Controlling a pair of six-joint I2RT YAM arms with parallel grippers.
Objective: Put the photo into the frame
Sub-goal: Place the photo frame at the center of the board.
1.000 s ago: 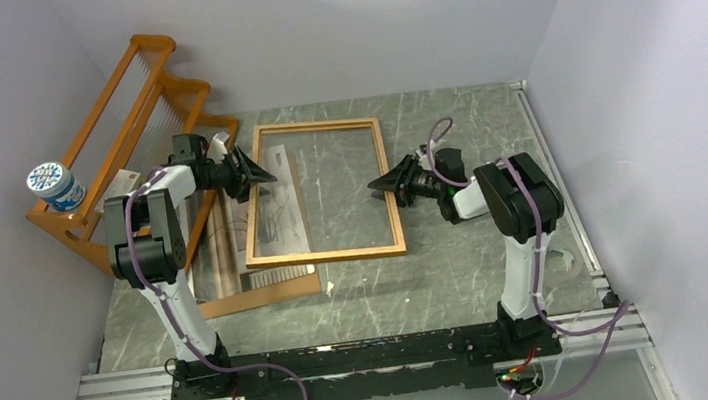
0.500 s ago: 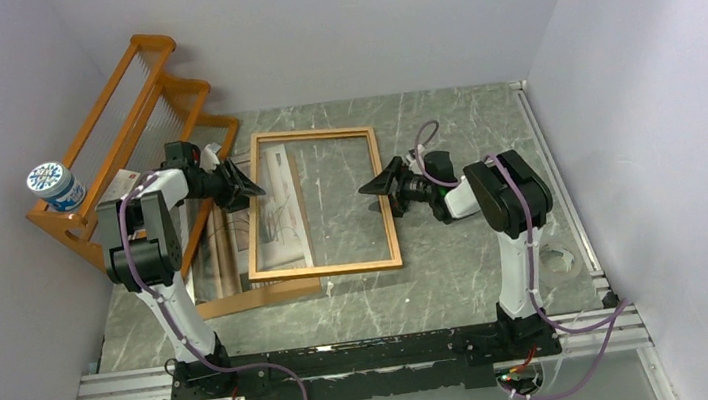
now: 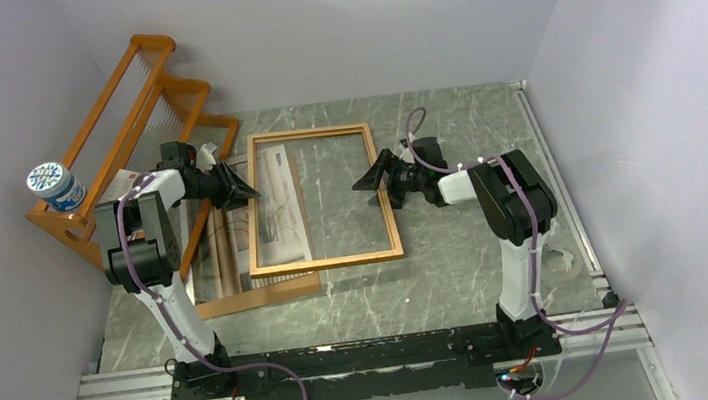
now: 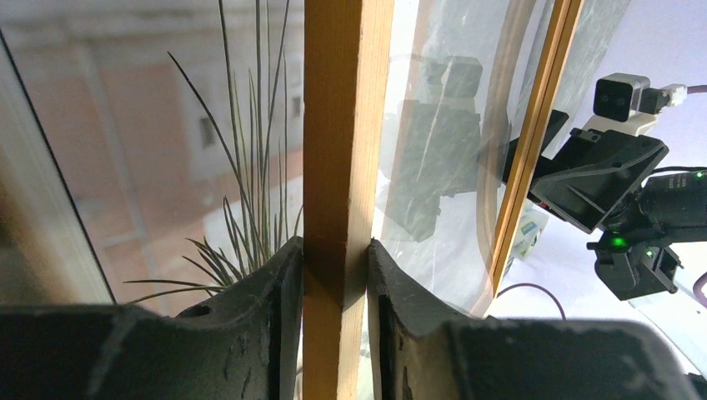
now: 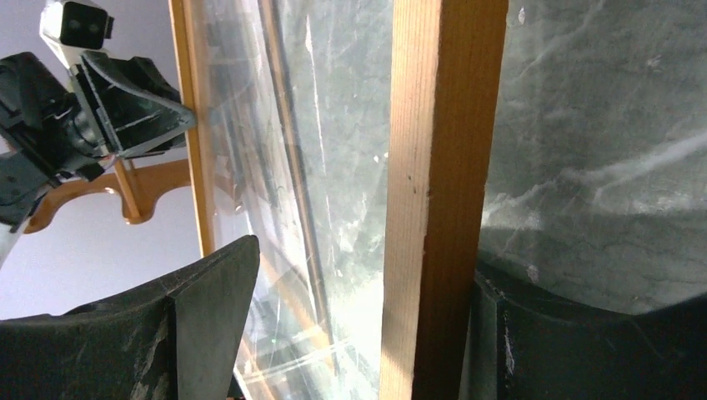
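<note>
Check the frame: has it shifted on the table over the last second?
Yes. The frame has shifted: its far rail now sits further from the back edge of the table, toward the arm bases and slightly left.

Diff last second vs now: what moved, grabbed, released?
The frame shifted slightly, its far end swinging left. The left gripper, fingers shut on the left rail, drew left; the right gripper moved left and away from its base, fingers open astride the right rail. The left grip is new; the right gripper opened wider. The photo, rack and tin stayed put.
</note>
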